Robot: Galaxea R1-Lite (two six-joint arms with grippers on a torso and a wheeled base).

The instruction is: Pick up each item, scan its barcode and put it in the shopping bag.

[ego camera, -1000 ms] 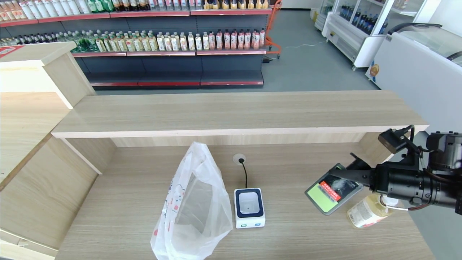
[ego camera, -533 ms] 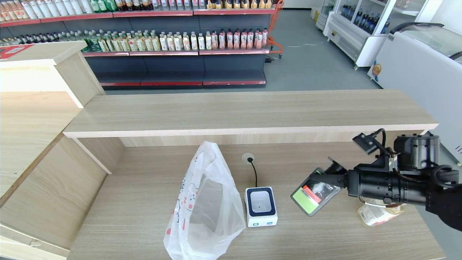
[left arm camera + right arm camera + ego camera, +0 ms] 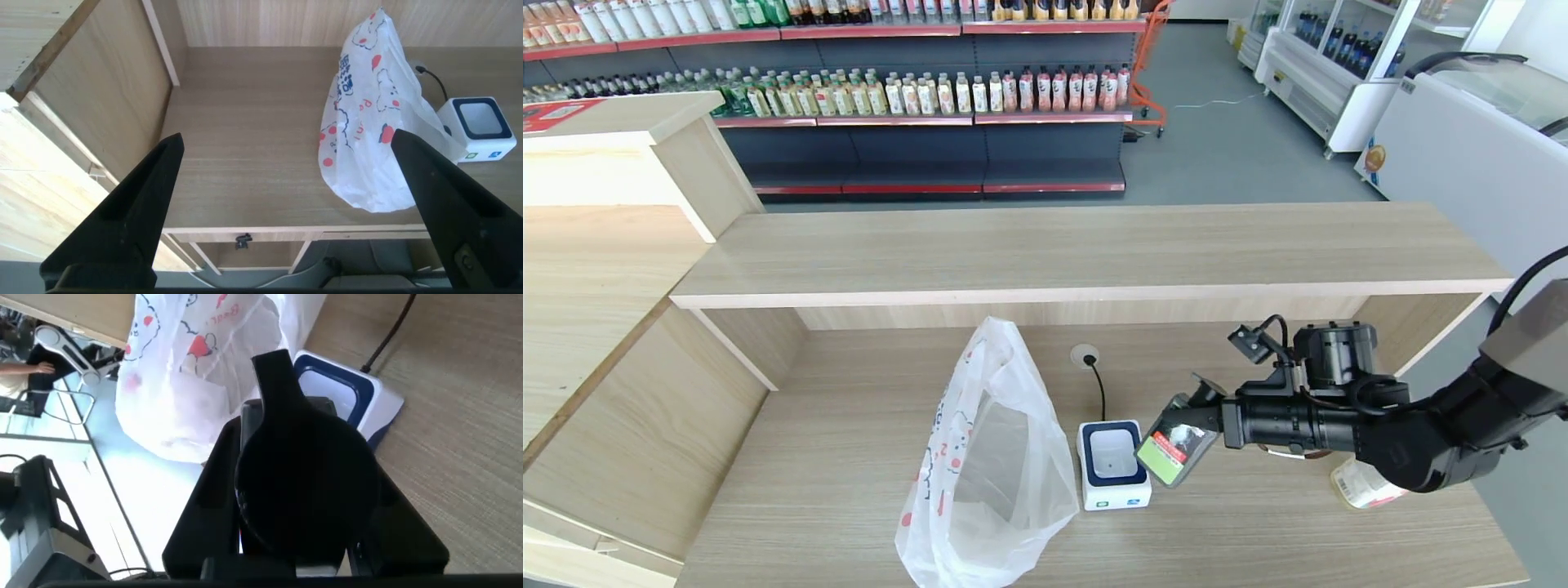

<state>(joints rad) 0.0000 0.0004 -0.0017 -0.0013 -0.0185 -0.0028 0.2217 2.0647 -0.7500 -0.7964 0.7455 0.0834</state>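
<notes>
Wood counter (image 3: 809, 457), gripped packet (image 3: 1172, 449) beside scanner (image 3: 1112, 465), bottle (image 3: 1360, 488) half-hidden

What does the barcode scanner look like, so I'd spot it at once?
On the lower wooden counter, look beside the white shopping bag. The scanner is the small white box there. Unlike the bag or the bottle, it has a dark blue-framed window and a black cord.

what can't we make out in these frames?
Barcode on the packet: too small to find in head view; in right wrist view the right hand blocks the packet.
The bottle: mostly behind the right arm, head view.
Contents of the shopping bag: cloudy plastic, head and left wrist views.
</notes>
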